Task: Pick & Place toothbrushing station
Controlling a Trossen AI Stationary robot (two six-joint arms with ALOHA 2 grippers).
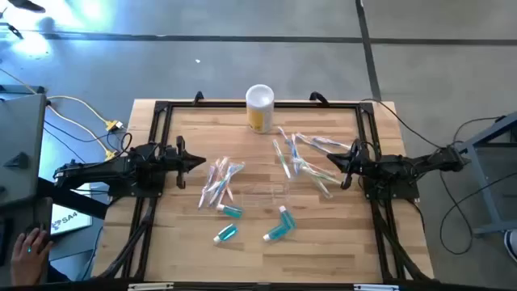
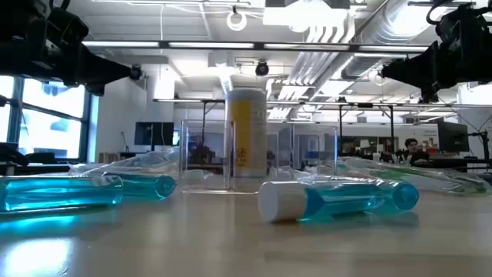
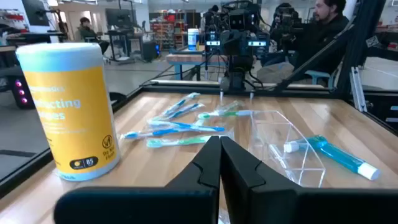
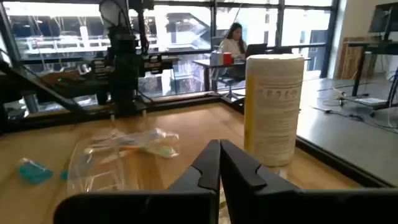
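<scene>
At mid-bench a clear box (image 1: 262, 194) sits between two heaps of toothbrushes. One heap (image 1: 220, 182), lying in a crinkly bag, is just left of the box; the other (image 1: 308, 158) spreads loose to its right, toward the far edge. Four teal tubes with white caps lie on the near side: one (image 1: 230, 211) close to the bagged heap, one (image 1: 225, 234) nearer the front, two touching below the box. A yellow canister with a white lid (image 1: 259, 107) stands upright at the far edge of the bench (image 1: 186, 250), apart from the brushes.

Left fingers (image 1: 200, 162) are pressed together and hold nothing, hanging over the left side and pointing toward the bagged heap. Right fingers (image 1: 329, 161) are likewise closed and empty, at the edge of the loose heap. A hand (image 1: 32, 242) shows beside the bench at the near left.
</scene>
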